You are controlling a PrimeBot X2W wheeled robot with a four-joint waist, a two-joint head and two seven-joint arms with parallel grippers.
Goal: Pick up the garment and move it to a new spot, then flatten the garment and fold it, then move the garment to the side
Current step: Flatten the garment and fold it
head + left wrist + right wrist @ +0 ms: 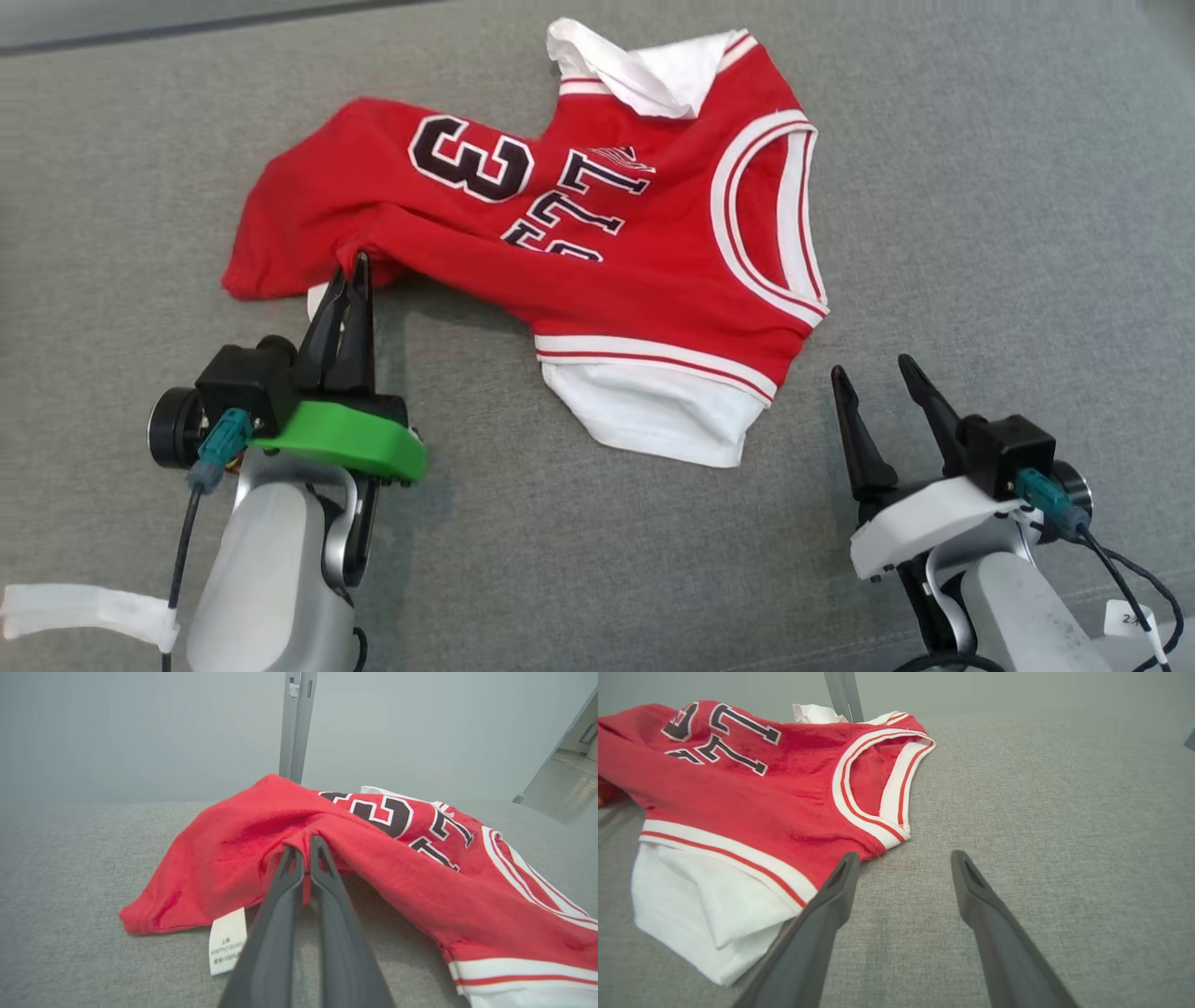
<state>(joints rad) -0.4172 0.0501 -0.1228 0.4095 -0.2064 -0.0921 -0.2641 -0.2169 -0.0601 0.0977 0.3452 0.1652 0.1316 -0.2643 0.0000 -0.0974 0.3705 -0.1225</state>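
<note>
While the red garment (607,280) lay crumpled on the grey surface (980,187), the left gripper (355,268) pinched a fold at its near edge; the right gripper (882,378) stood wide, empty. Soft, light cloth, it seemed best gripped by its edges.

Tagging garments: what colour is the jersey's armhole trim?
The armhole trim is white with a thin red stripe; clearest in the right wrist view.

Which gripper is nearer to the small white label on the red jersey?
Left. The left gripper is shut on the edge of the jersey, right beside the label. The right gripper stands open near the garment's other end, apart from it.
</note>
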